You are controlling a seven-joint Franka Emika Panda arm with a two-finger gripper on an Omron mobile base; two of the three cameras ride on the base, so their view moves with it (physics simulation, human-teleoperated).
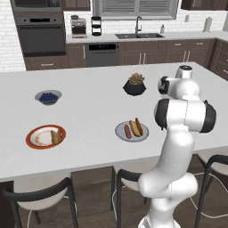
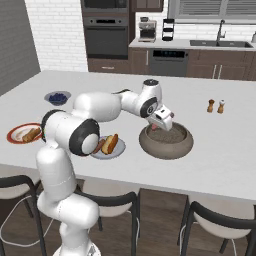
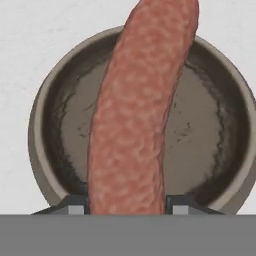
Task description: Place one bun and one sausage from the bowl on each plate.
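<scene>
- A simulated kitchen: a long white counter [image 2: 210,150] runs across the foreground with dark stools tucked under its near edge, and brown cabinets, a wall oven and a sink stand along the back wall.
- Nearest the stools, the grey plate [image 1: 132,132] already carries a bun [image 1: 135,128] beside a sausage.
- Further left at the same depth, the orange-rimmed plate [image 1: 45,136] holds one bun and, as far as can be told, no sausage, so it appears to be the one left to finish.
- Just right of the grey plate in the right base view sits the bowl [image 2: 166,141]; the hand view looks straight down into it, and its floor seems bare.
- The pincer [image 2: 161,123] hangs just over the bowl's near rim, clamped on a sausage [image 3: 137,115] that sticks out between its tips.
- Further back are a small bowl of blue berries [image 1: 48,97], a black plant pot [image 1: 134,86] and two shakers [image 2: 215,106].
- Risks: the orange-rimmed plate lies well apart from the bowl, past the grey plate, so the carry is long. The sausage is round and smooth and seems held near one end, so it could swing or slip out mid-swing. Released too high, it may roll off the flat plate.
</scene>
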